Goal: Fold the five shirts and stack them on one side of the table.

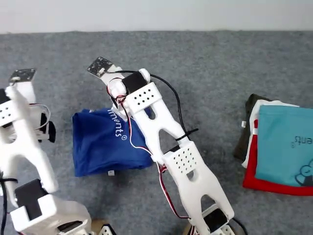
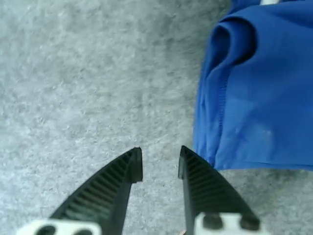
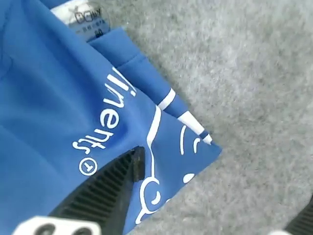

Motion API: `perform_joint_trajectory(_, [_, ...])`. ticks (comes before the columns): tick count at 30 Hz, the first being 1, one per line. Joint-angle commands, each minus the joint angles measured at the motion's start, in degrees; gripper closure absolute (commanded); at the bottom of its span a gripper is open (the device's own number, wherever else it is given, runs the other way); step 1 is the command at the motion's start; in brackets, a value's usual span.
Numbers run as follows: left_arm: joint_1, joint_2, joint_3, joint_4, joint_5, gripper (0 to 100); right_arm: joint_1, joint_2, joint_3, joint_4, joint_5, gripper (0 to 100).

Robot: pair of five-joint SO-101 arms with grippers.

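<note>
A folded blue shirt with white print lies on the grey carpet left of centre. My right arm stretches over the shirt's far right corner. My right gripper hangs open and wide above that printed corner of the blue shirt, one finger over the cloth, the other over carpet, nothing held. My left gripper hovers over bare carpet just beside the blue shirt's folded edge, open by a small gap, nothing between its fingers.
At the right edge lies a stack of folded shirts: teal on top, then red, white, and a dark one beneath. My left arm stands at the table's left. Open carpet separates the blue shirt from the stack.
</note>
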Motion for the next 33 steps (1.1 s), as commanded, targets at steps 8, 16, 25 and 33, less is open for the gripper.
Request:
perform_joint_trajectory(8, [12.48, -2.02, 3.74, -9.93, 2.2, 86, 1.63, -11.3, 14.68, 2.51, -2.99, 50.8])
perform_joint_trajectory(16, [19.69, -2.02, 15.6, -21.19, 2.29, 86, 2.51, -12.26, 24.53, 2.15, -6.51, 50.8])
perform_joint_trajectory(25, [18.99, -2.02, 26.24, -35.08, 2.11, 86, 2.33, -5.23, 24.53, -3.56, -6.59, 50.8])
perform_joint_trajectory(33, [15.56, -2.11, 26.51, -36.22, 2.11, 86, 1.36, -1.71, 24.53, -6.99, -6.59, 50.8])
